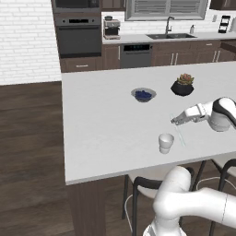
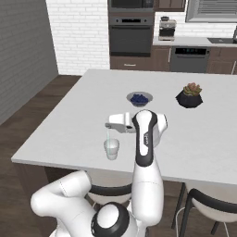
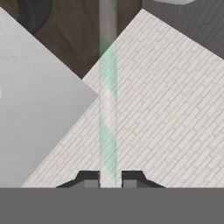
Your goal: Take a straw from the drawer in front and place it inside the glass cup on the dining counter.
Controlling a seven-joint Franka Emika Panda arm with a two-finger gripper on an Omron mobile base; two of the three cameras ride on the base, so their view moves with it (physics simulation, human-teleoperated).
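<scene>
Pale greenish straw [image 3: 107, 100] pinched between the gripper [image 3: 110, 177] tips, jaws narrow and closed on it; in the hand view it runs straight up between them. Gripper [image 1: 175, 121] held level above the dining counter [image 1: 101, 129], just right of and beyond the glass cup [image 1: 166, 142]. From the right base view the straw [image 2: 108, 133] hangs down over the cup [image 2: 111, 149]. Cup upright near the counter's near edge. Blue-filled bowl [image 1: 143, 95] and black plant pot [image 1: 182, 85] farther back, well apart.
</scene>
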